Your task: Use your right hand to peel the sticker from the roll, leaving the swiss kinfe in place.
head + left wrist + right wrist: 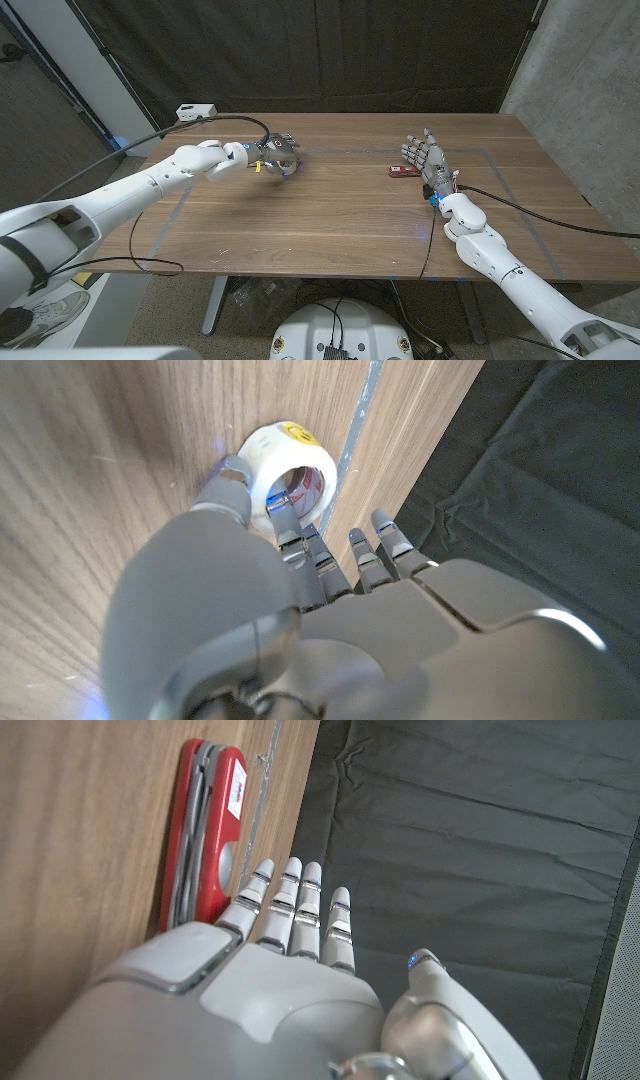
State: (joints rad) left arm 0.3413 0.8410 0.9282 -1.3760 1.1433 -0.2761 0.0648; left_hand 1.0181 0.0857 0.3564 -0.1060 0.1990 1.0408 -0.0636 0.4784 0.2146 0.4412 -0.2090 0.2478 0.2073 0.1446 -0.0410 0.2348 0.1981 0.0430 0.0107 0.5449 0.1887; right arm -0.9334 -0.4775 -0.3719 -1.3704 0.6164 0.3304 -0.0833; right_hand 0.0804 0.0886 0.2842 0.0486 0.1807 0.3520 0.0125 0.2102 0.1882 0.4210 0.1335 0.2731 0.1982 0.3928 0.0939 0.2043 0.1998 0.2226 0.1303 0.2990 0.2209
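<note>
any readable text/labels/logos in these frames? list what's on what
No text reads clearly in any view.
Red Swiss knife: white label on its side, print too small and blurred to read.
Sticker roll held by the left robot hand: yellow sticker on its rim, mark on it blurred; red-and-white print inside the core, illegible.
White box at the table's far edge: no legible marking.

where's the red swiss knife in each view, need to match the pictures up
Head view: the red folded swiss knife lies on the wooden table, right of centre, just left of the right hand.
Right wrist view: the knife lies on the wood just beyond the right hand's fingers.
Left wrist view: I cannot find it there.
Shared landmark: the pale tape line on the table beside the knife.
</note>
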